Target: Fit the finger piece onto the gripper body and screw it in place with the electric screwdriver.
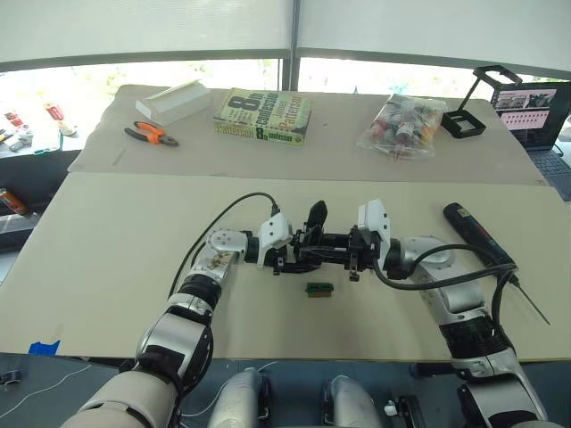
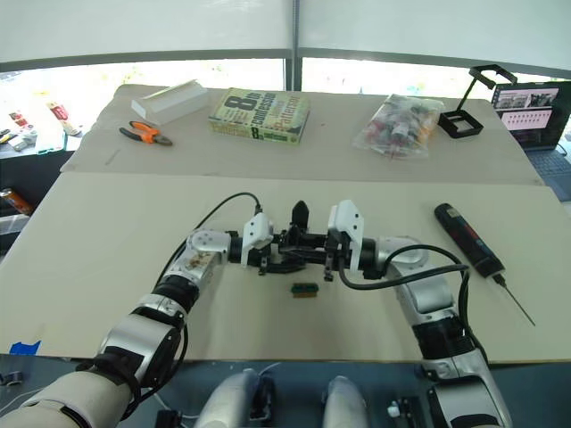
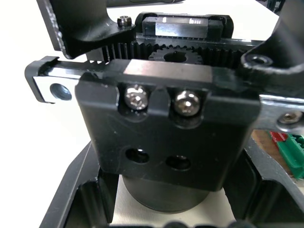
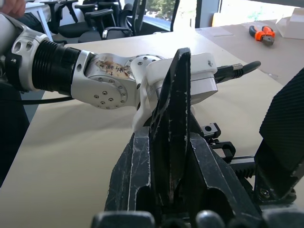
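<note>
The left gripper (image 1: 284, 252) is closed around the one gripper body (image 1: 323, 242) at the centre of the frame, its two fingers clamped on either side of the boxy middle, where two screws (image 3: 161, 101) are seen side by side. The right gripper (image 1: 355, 253) is pinched on the single finger piece (image 4: 173, 128), which is held upright between its fingers against the gripper body. Both forearms are stretched forward and bent inward, so that the two grippers are brought face to face just above the table (image 1: 134, 259). One electric screwdriver (image 1: 477, 236) is left lying on the table at the right of the frame, well apart from the grippers. One small green block (image 1: 318, 288) is seen on the table just below them.
</note>
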Available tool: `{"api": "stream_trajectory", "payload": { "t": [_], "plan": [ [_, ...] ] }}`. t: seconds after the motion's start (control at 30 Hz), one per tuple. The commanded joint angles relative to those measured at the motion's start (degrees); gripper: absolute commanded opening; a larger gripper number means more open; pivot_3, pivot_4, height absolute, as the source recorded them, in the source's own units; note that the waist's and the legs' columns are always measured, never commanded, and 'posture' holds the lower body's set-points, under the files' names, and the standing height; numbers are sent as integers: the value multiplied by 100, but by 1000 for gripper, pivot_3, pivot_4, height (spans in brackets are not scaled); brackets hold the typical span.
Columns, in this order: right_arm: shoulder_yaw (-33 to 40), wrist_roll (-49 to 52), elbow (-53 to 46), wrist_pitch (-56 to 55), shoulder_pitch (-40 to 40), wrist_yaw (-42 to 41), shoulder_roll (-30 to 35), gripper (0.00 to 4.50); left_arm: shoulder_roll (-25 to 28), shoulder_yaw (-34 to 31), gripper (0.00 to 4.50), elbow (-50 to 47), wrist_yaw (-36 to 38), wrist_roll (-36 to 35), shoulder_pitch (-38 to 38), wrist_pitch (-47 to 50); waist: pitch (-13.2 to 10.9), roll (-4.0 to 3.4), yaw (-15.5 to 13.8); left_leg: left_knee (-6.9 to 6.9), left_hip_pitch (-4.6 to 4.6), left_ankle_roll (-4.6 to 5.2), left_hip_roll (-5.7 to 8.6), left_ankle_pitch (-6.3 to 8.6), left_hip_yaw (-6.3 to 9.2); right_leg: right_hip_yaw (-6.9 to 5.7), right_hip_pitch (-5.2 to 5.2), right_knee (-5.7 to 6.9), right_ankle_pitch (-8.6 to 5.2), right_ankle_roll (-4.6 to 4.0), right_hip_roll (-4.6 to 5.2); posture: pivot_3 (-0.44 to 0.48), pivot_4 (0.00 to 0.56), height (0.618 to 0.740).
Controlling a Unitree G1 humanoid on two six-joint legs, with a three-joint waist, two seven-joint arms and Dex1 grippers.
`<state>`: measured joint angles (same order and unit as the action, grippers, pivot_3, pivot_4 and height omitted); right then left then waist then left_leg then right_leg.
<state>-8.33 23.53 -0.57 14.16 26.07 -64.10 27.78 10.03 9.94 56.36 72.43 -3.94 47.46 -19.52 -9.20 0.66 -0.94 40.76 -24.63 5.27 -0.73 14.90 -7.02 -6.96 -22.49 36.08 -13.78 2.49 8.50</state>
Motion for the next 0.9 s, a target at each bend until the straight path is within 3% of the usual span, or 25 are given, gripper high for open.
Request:
{"api": "stream_trajectory", "payload": {
  "t": [0.03, 0.67, 0.9],
  "plan": [
    [15, 45, -152, 159, -15, -140, 142, 387, -34, -1, 2381, 43, -13, 61, 50, -49, 0, 0, 1, 0, 0, 0, 0, 0, 0, 0, 1, 0, 0, 0, 0, 0, 150, 740],
    [-471, -531, 248, 763, 405, 140, 274, 387, -113, -24, 2381, 32, -84, 63, -33, -72, 3, -2, 34, 1, 22, -1, -3, 0, 4, 0, 16, -1, 0, -1, 1, 0, 150, 740],
    [-220, -192, 102, 910, 490, 95, 195, 387, -99, -44, 2381, 19, -90, 48, -66, -63, 3, -2, 32, 0, 26, -2, -4, 1, 5, 2, 18, -1, 0, -1, 3, 0, 150, 740]
  ]
}}
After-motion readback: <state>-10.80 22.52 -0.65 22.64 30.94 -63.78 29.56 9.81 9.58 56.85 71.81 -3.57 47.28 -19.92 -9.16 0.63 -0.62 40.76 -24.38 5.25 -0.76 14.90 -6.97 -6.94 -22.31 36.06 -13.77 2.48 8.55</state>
